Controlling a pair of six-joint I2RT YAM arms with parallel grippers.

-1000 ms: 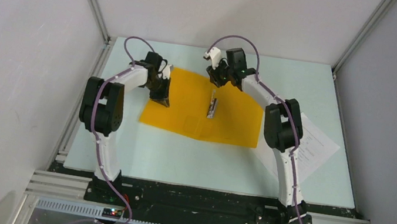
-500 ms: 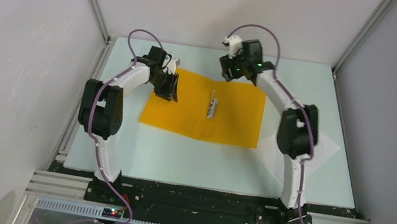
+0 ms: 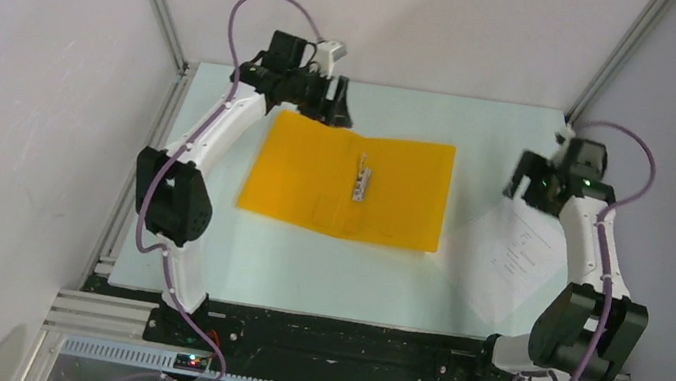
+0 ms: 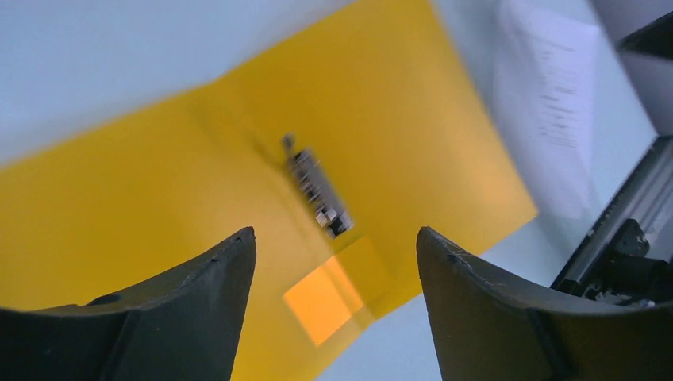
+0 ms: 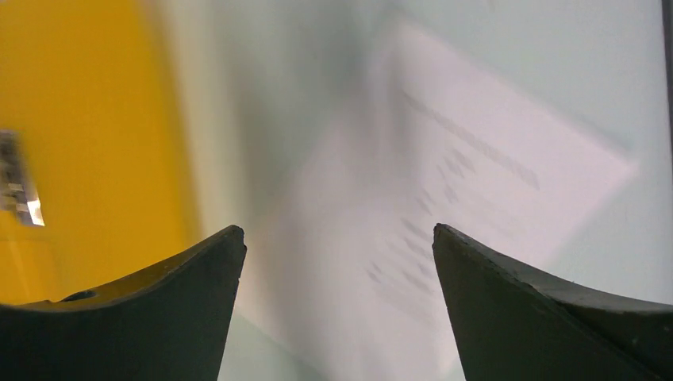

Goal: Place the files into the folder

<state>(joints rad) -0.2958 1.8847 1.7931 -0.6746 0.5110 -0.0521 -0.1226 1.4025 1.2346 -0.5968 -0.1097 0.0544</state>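
Folder (image 3: 316, 177): one, orange-yellow, opened flat on the counter (image 3: 302, 266), long axis running left to right. Its spine crosses the middle from near to far and carries one metal fastener (image 3: 361, 182). Files (image 3: 511, 257): white printed sheets lying flat just beside the folder's right edge, turned diagonally with one corner pointing right. Only one outline shows, so the number of sheets cannot be told. Left end effector (image 4: 335, 238): above the folder's far left corner, fingers spread wide, holding nothing. Right end effector (image 5: 337, 230): above the files' far edge, fingers spread wide, holding nothing.
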